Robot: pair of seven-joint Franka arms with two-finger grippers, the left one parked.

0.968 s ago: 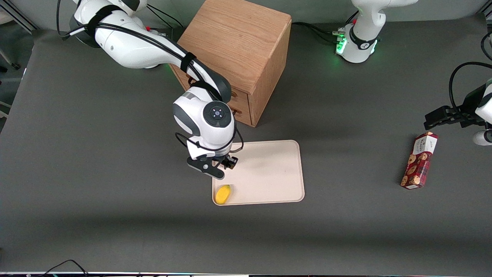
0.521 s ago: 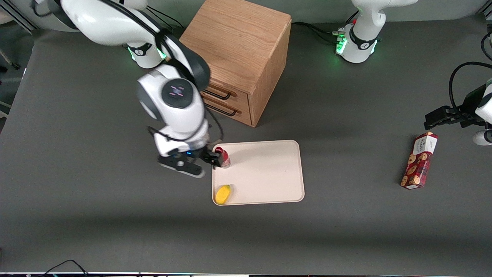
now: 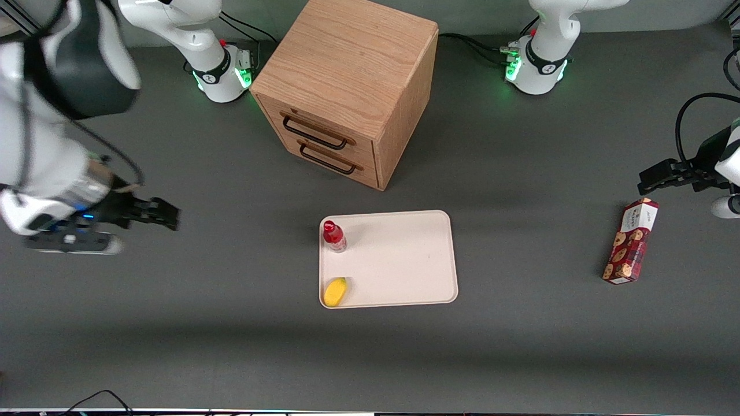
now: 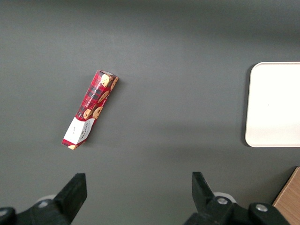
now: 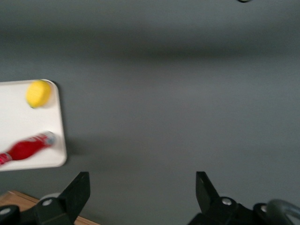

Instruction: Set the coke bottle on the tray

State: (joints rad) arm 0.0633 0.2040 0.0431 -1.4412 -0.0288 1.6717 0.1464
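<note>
The coke bottle [image 3: 334,236], small and red with a red cap, stands upright on the cream-white tray [image 3: 404,260], in the tray corner nearest the drawer cabinet and the working arm's end. It also shows in the right wrist view [image 5: 26,147] on the tray [image 5: 21,122]. My right gripper [image 3: 165,215] is open and empty, high above bare table, well away from the tray toward the working arm's end. In the right wrist view the gripper [image 5: 143,187] holds nothing between its fingers.
A yellow lemon-like fruit [image 3: 335,291] lies in the tray corner nearer the front camera. A wooden drawer cabinet [image 3: 347,86] stands farther from the camera than the tray. A red cookie box [image 3: 631,241] lies toward the parked arm's end.
The gripper let go of the coke bottle, which now stands on the tray. The arm rose and swung far away toward the working arm's end of the table.
</note>
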